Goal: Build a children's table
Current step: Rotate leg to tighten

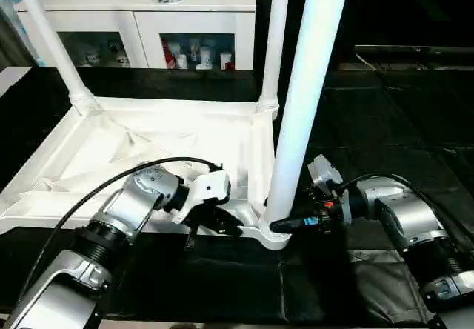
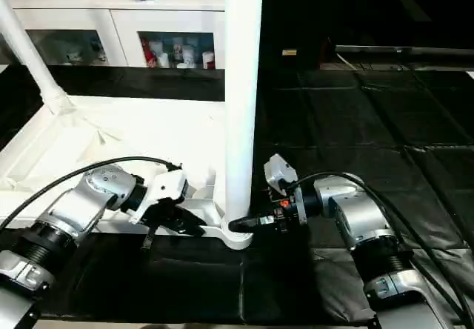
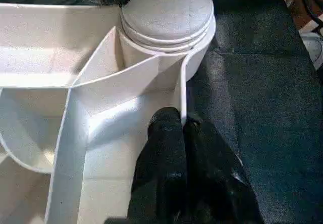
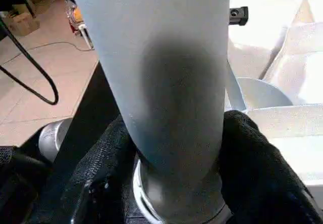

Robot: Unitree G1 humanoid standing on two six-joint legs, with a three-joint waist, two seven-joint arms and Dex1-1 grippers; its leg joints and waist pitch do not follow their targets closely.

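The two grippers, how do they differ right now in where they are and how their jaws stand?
The left gripper is over the upturned tabletop, its jaws shut on the rim wall; the right gripper is outside the tabletop, its jaws apart around the near leg. The left gripper reaches from the robot's left, the right gripper from the right. Both work low at the same corner socket.
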